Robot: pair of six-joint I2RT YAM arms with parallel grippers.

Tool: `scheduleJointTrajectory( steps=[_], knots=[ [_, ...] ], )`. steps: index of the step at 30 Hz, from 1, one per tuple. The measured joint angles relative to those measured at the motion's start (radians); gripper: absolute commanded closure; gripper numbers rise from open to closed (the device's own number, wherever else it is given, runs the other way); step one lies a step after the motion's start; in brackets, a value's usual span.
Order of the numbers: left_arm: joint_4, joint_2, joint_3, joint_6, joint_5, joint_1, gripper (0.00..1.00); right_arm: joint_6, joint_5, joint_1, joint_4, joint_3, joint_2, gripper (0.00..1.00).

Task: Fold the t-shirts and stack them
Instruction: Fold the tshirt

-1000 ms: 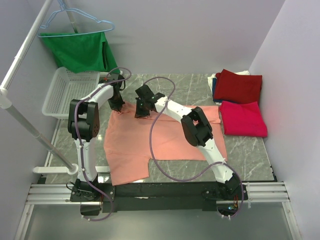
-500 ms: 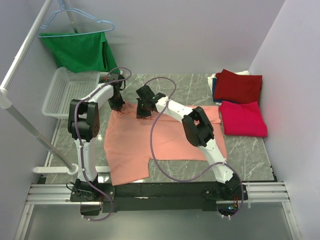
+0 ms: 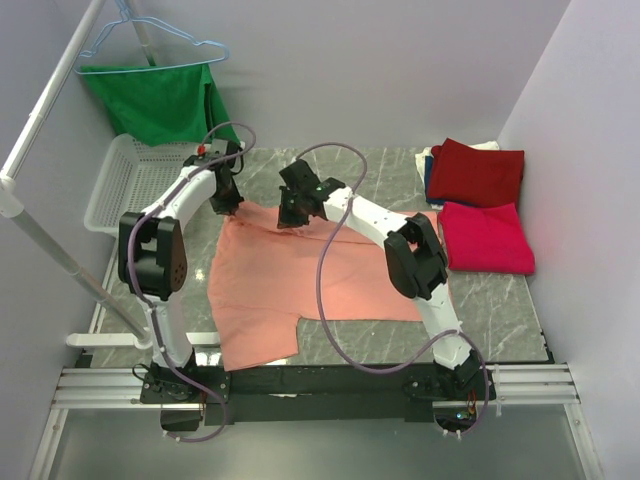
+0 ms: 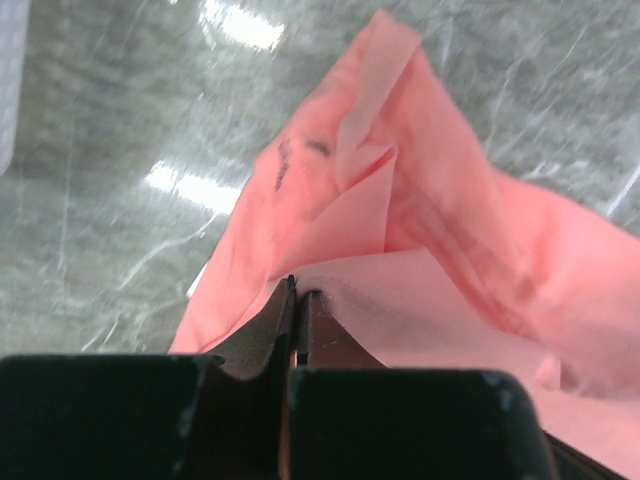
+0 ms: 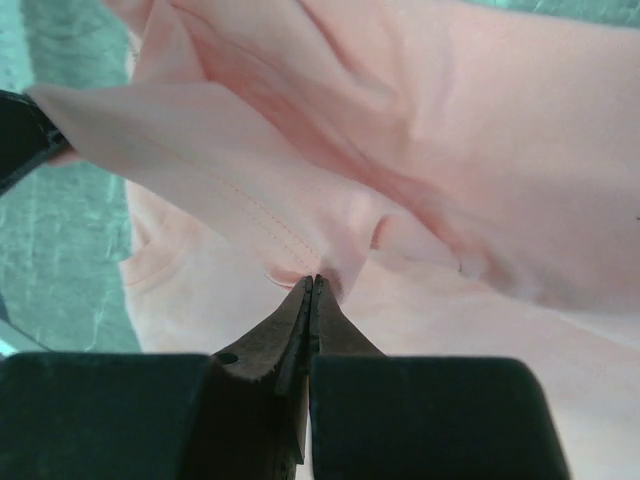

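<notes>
The left gripper (image 3: 229, 203) and right gripper (image 3: 291, 219) each pinched the soft salmon-pink cloth t-shirt (image 3: 335, 280) by its far edge, raised seemingly for folding.

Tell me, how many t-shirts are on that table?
3: a salmon-pink t-shirt spread in the middle, a dark red t-shirt folded at the far right, a crimson-pink t-shirt folded nearer. More may hide under the dark red one, where pale cloth peeks out.

I saw a grey-green stone table (image 3: 480, 290). A salmon-pink t-shirt (image 3: 270, 290) lay spread over its left and middle. By the right edge lay a folded crimson-pink t-shirt (image 3: 487, 238). Behind it sat a folded dark red t-shirt (image 3: 478, 172), maybe on top of other cloth.
</notes>
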Motion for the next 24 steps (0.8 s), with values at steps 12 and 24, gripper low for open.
scheduleJointTrajectory(
  steps=[12, 24],
  knots=[
    [-0.022, -0.166, -0.162, -0.003, 0.003, -0.003, 0.99, 0.03, -0.058, 0.0, 0.035, -0.186, -0.122, 1.0],
    [-0.043, -0.287, -0.338, -0.03, 0.004, -0.064, 0.99, 0.037, -0.098, 0.0, 0.043, -0.293, -0.158, 1.0]
  ],
)
